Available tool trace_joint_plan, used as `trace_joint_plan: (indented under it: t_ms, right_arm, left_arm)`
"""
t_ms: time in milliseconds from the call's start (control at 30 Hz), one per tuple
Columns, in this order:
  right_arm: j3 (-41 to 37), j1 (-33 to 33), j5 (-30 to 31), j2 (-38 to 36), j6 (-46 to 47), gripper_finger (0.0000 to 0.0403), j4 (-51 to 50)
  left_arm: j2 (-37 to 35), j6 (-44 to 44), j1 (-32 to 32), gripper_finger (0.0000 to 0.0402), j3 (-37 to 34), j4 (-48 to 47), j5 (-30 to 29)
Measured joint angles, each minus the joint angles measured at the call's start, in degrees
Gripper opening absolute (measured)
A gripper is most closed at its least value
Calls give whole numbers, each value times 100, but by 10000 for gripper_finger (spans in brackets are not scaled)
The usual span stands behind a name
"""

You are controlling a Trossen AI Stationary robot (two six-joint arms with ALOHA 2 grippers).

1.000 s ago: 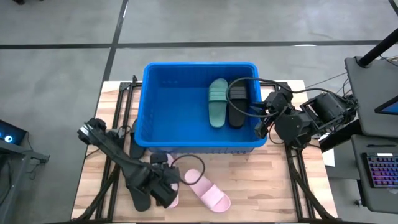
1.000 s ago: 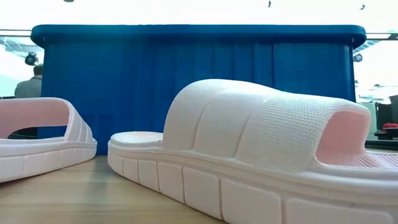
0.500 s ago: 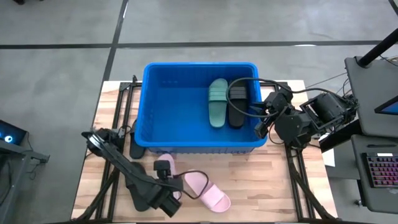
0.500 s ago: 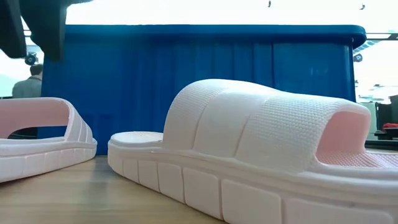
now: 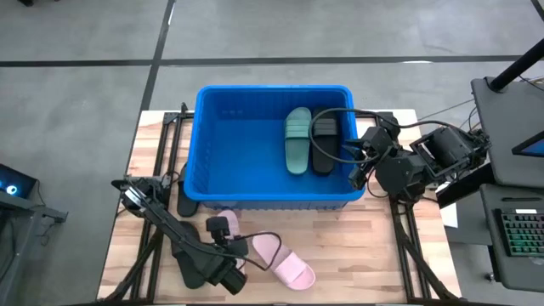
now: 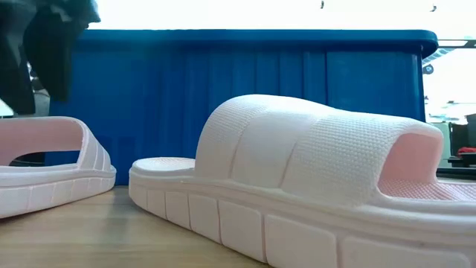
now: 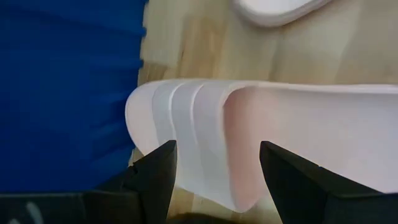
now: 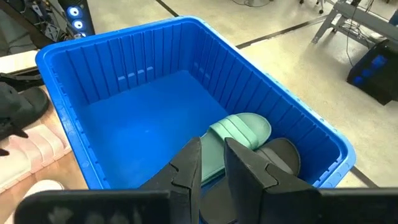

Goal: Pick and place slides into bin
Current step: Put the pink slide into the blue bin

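Since a second ago the left gripper (image 5: 228,270) has swung away from its earlier spot and dropped over the pink slide (image 7: 261,143) lying closest to the blue bin (image 5: 202,136); in the low view a dark part of it now hangs at the upper left where only the bin wall showed before. The right gripper (image 8: 212,163) has not moved and waits just beyond the bin's right wall, fingers a narrow gap apart and holding nothing.

The left wrist view shows the left fingers (image 7: 152,180) spread wide, straddling the strap end of that pink slide, which sits on the wooden table (image 5: 357,246) just outside the bin's near wall. The second pink slide (image 5: 286,263) lies near it, farther from the bin. A green slide (image 5: 297,140) and a black slide (image 5: 324,144) already rest inside the bin toward its right wall, and another black slide (image 5: 185,204) shows at the bin's near-left corner.

The risk is probably a poor grip: the foam is soft, so closing on the strap alone could let the sole sag or twist free. The tall bin wall stands right beside the slide, so a low lift could catch the rim. A wide finger might also nudge the neighbouring pink slide.
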Motion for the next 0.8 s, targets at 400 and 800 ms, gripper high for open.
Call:
trace_joint_plan:
  t_ms: [400,800]
  right_arm:
    - [-2,0,2,-11,-17,61,-2]
    - [-2,0,-142,-13,2,56,7]
  left_arm:
    - [-27,-98,7,215,-714,260,-89]
    - [-31,-496,20,209,-1348,459,-289]
